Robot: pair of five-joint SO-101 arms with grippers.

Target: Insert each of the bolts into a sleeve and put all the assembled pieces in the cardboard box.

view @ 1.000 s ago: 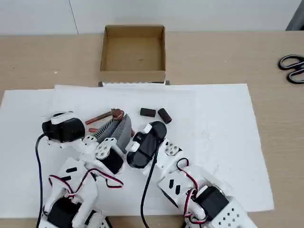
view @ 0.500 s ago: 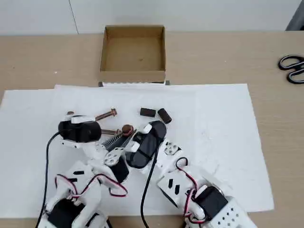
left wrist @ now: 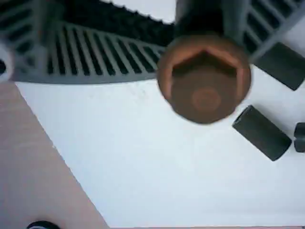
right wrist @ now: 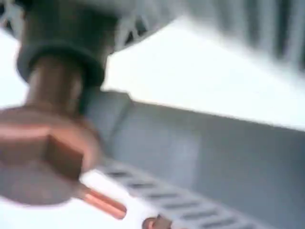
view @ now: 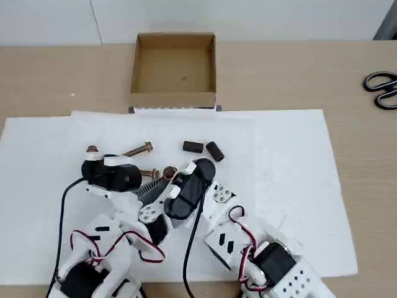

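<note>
You have the box (view: 173, 99) behind the paper (view: 279, 155); on the paper, a bolt (view: 139, 149) lies left of two sleeves (view: 193, 147).

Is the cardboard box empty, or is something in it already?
Empty. Seen from above, the cardboard box has a bare brown floor between its four walls, with nothing lying inside.

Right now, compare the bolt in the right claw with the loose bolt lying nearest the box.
The held bolt is gripped in the right claw; the loose bolt lies flat on the paper, untouched. The held bolt's shank enters a dark sleeve; the loose bolt's shank is bare. Both are copper-brown with a wide head.
</note>
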